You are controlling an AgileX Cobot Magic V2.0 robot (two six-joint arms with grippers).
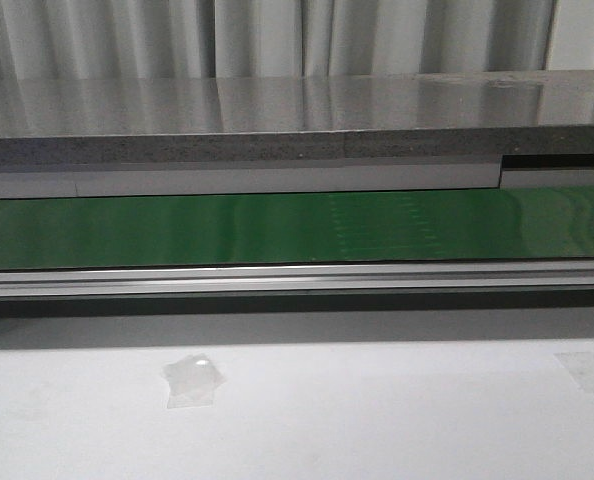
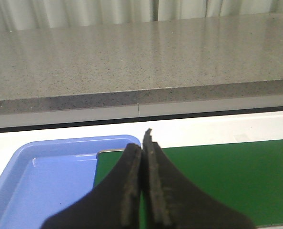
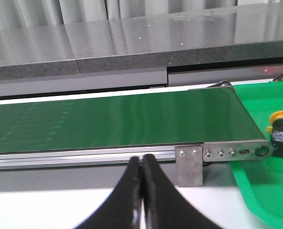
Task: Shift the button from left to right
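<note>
Front view: a green conveyor belt (image 1: pixel 277 228) crosses mid-frame, with two tape scraps (image 1: pixel 192 380) on the white table (image 1: pixel 377 420) below. Left wrist view: the left gripper (image 2: pixel 145 143), jaws together, pokes up in front of the belt's left end, beside a blue tray (image 2: pixel 46 176). Right wrist view: the right gripper (image 3: pixel 142 164), jaws together; the button (image 3: pixel 282 131) lies at the right edge in a green tray (image 3: pixel 270 186).
</note>
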